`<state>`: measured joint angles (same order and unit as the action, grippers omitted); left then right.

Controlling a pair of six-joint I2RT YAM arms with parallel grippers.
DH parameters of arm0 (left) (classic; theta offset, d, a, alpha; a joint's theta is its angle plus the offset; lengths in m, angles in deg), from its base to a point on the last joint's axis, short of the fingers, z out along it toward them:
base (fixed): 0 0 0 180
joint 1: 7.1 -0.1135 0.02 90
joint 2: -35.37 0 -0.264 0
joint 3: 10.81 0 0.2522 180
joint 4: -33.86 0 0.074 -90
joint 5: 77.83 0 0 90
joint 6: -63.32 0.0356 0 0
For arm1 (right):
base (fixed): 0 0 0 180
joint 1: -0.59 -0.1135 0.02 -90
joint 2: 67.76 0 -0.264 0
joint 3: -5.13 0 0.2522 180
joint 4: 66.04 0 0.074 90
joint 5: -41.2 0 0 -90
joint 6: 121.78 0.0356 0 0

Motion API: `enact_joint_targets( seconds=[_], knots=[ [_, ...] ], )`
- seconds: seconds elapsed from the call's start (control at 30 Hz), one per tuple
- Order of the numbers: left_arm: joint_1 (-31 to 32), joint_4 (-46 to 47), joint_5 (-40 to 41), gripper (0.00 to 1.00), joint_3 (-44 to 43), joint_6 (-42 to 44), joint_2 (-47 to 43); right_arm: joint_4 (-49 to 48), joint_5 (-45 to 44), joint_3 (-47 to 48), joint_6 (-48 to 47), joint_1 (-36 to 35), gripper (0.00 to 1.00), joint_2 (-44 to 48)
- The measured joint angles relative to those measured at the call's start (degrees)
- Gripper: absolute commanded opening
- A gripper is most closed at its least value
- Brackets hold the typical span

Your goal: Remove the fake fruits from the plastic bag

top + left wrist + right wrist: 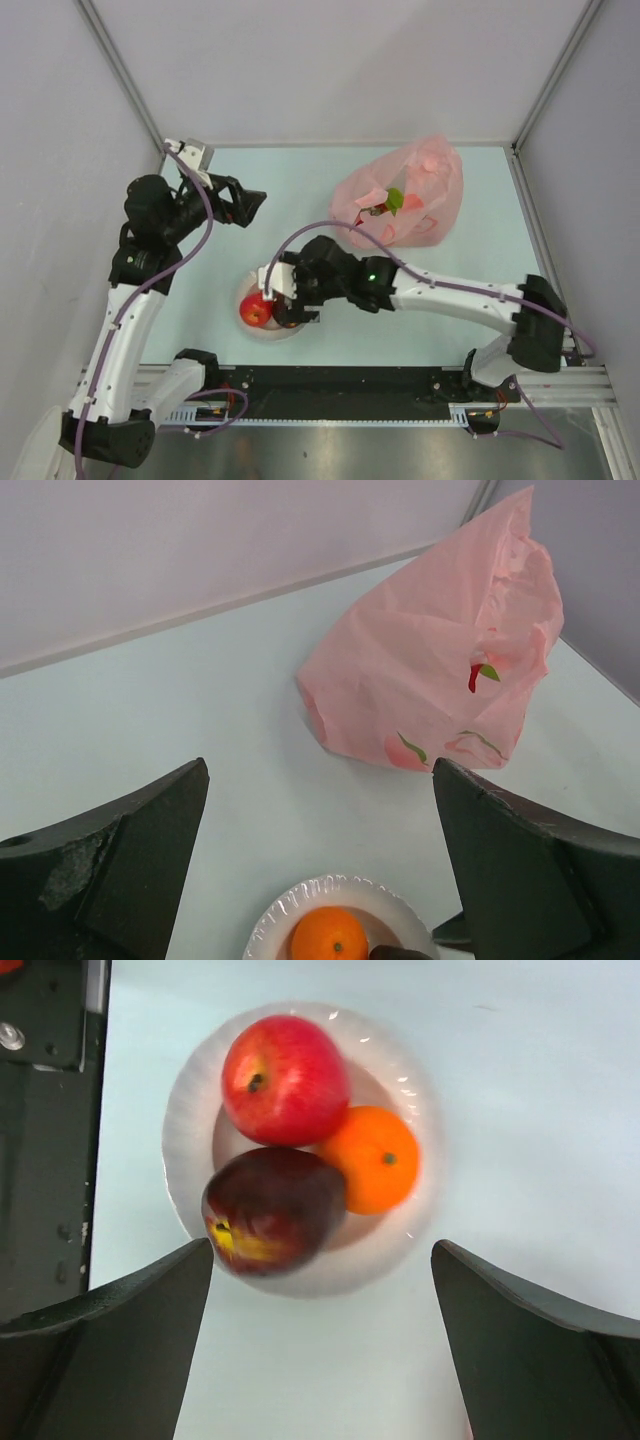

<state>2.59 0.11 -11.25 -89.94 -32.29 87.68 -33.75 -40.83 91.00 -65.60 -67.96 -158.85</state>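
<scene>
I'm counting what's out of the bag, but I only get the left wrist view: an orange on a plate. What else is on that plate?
Observer: Beside the orange, the plate holds a red apple and a dark purple fruit.
Operator: Is the right arm carrying anything?
Observer: No. The right fingers stand open above the plate, nothing between them.
Operator: Anything left in the bag?
Observer: The top view shows the mouth of the bag open, with a green leaf and something red inside.
</scene>
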Motion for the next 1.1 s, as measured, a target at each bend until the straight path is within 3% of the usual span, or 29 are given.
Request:
enact_joint_targets(
  seconds=[0.2,0.43,0.6,0.83,0.9,1.0,1.03,1.1],
  knots=[
    [0.3,0.1,-3.3,1.0,-0.2,0.2,4.2,4.0,0.2,0.0,6.1,7.5,0.94,13.8],
    [9.7,-2.6,-8.7,1.0,-5.1,6.1,12.3,3.8,-4.4,0.0,15.7,32.4,0.8,23.5],
    [17.9,-4.0,-11.8,1.0,-14.6,9.4,21.8,4.4,-3.7,0.0,20.6,45.2,0.65,24.2],
    [25.7,-5.1,-12.7,0.98,-27.2,12.1,37.3,1.9,-2.5,0.1,23.3,48.8,0.55,16.7],
    [27.3,-5.1,-11.1,0.89,-28.8,12.7,40.3,0.4,-2.1,0.1,23.4,48.9,0.53,12.1],
    [29.7,-5.3,-6.7,0.39,-29.5,13.7,44.1,-0.5,-1.9,0.1,23.8,49.3,0.51,5.8],
    [30.2,-5.7,-5.3,0.01,-29.5,14.0,44.9,-0.3,-2.0,0.1,24.0,49.7,0.51,4.4],
    [30.9,-5.9,-2.9,0.0,-29.3,14.1,45.9,0.3,-1.8,-0.7,24.9,51.1,0.5,2.5]
  ],
)
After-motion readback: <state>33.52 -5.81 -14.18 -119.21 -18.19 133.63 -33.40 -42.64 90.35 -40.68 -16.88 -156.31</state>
